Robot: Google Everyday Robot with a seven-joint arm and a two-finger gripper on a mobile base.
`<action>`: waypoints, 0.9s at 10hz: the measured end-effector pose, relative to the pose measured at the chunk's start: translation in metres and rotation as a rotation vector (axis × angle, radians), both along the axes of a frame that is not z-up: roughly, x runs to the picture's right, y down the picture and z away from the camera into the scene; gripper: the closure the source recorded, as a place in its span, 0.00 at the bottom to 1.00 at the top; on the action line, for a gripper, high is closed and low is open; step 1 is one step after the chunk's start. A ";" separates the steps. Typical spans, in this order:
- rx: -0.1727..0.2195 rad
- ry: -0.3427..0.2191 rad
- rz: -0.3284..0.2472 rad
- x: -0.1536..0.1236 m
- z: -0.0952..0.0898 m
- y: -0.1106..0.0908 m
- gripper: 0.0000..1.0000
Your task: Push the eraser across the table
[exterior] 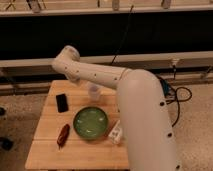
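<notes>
The eraser (pixel 62 102) is a small flat black block lying on the left part of the light wooden table (pixel 45 150), to the upper left of the green bowl (pixel 91 122). My white arm reaches from the lower right over the table to a bend above the far left edge. My gripper (pixel 75 80) hangs below that bend, over the table's far edge, behind and to the right of the eraser and apart from it. It is mostly hidden by the arm.
A clear cup (pixel 94 92) stands behind the bowl. A red-brown elongated object (pixel 63 135) lies front left of the bowl. A whitish block (pixel 116 132) lies to the bowl's right, half under my arm. Cables (pixel 180 95) lie on the floor at right.
</notes>
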State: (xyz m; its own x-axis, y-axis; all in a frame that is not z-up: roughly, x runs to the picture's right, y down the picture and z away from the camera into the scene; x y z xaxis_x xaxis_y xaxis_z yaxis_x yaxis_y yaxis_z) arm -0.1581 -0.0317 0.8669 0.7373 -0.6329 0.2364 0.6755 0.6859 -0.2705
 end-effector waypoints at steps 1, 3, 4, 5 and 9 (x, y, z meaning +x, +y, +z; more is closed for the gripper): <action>-0.004 0.000 -0.004 -0.004 0.004 -0.001 0.96; -0.013 -0.004 -0.010 -0.017 0.009 -0.001 0.96; -0.016 0.003 -0.012 -0.015 0.011 -0.001 0.96; -0.018 0.007 -0.011 -0.013 0.013 -0.002 0.96; -0.037 0.002 -0.016 -0.035 0.026 0.002 0.96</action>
State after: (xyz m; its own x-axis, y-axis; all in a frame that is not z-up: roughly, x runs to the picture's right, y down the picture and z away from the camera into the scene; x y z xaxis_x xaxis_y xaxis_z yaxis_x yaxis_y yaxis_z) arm -0.1926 -0.0297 0.8928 0.7278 -0.6352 0.2585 0.6856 0.6647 -0.2968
